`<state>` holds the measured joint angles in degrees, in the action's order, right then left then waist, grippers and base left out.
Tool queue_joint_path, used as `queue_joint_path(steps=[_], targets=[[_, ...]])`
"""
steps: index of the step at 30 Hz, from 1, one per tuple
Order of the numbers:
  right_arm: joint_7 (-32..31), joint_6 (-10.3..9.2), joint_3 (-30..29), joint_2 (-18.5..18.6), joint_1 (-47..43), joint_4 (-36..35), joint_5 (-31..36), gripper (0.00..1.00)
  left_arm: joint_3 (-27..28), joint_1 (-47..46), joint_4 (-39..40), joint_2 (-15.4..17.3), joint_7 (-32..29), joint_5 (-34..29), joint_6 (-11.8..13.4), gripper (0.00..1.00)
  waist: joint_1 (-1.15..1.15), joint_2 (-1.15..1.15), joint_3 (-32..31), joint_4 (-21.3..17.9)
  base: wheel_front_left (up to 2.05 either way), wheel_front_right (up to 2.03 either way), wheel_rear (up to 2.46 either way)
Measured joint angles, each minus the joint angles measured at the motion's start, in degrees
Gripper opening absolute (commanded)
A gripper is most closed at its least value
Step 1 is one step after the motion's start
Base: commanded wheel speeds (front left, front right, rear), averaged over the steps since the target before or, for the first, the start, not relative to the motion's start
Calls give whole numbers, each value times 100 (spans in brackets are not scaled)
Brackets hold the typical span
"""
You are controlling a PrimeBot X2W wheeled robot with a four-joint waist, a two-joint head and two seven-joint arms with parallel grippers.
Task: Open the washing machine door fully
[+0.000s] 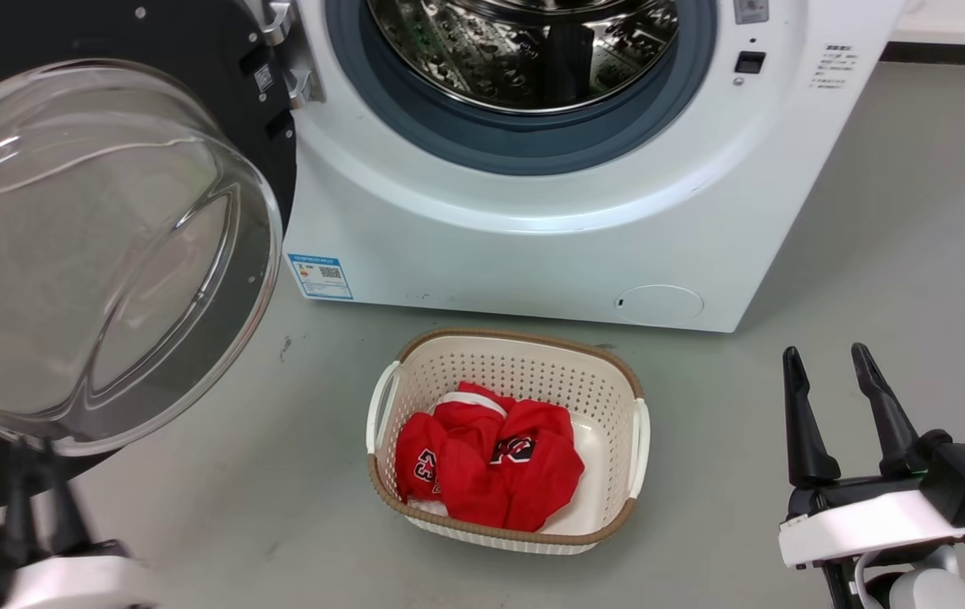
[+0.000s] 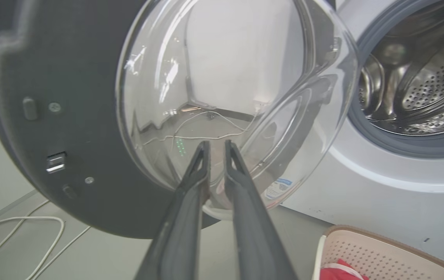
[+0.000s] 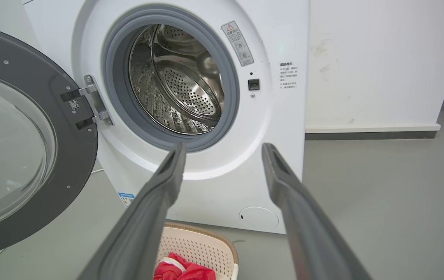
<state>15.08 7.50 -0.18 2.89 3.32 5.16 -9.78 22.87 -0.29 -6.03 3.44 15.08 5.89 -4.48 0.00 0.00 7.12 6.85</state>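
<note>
The washing machine door [image 1: 101,254] stands swung out from the washing machine [image 1: 533,228], straight ahead of the left gripper [image 2: 216,144] and just above its tips. The door is a round disc with no long axis of its own. What counts is the upright hinge [image 3: 93,103], off to the right of that gripper, where the door meets the white front. The left gripper's two dark fingers are drawn almost together with only a thin slit between them, and they hold nothing. Their tips point into the lower part of the bulging glass bowl, and whether they touch it cannot be told. The right gripper [image 1: 825,351] is spread wide and empty, with the door well away to its left across the basket [image 1: 507,372], so the left arm is clearly the nearer one. The door already looks wide open. Any further swing would probably be a push from the left gripper away from the opening, pressed on the rim far from the hinge. The bowl is clear, smooth and curved, so it is likely to let a fingertip slide, while the surround is dark, matt plastic with small screws. Beyond the right gripper lie the grey rubber ring [image 1: 524,148] and the perforated steel drum [image 1: 524,42]. The cream basket of perforated plastic, holding red clothes [image 1: 490,465], sits on the grey floor [image 1: 871,254] between the two grippers.
</note>
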Motion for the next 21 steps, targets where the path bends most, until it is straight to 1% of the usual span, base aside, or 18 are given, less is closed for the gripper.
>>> queue_joint_path(steps=[1, 3, 6, 8, 11, 15, 21], targets=[[1, 0, 3, 0, -4, -4, 3, 100, -131, 44, 54, -24, 0, 40, -1, 100, 0, 0, -16, -25, 0, 0, 0], [1, 0, 18, 0, -10, -32, 76, 100, -413, 134, 149, -44, 0, 56, 1, 100, 0, 0, -46, -78, 0, 0, 0], [1, 0, -2, 0, -36, -71, 137, 100, -985, 152, 254, -47, 0, 216, 60, 100, 0, 0, -86, -138, 0, 0, 0], [0, 0, -2, 0, -42, -81, 185, 100, -1377, 152, 357, -53, 0, 242, 122, 100, 0, 0, -120, -188, 0, 0, 0], [0, 0, -7, 0, -78, -118, 290, 100, -1815, 139, 459, -56, 0, 232, 153, 100, 0, 0, -187, -280, 0, 0, 0], [1, 0, 34, -1, -133, -170, 434, 100, -2075, 89, 542, -59, 0, 76, 182, 100, 0, 0, -290, -428, 0, 0, 0], [1, 0, 15, 0, -313, -229, 531, 100, -2174, 96, 524, -59, 0, -94, 159, 100, 0, 0, -456, -650, 0, 0, 0]])
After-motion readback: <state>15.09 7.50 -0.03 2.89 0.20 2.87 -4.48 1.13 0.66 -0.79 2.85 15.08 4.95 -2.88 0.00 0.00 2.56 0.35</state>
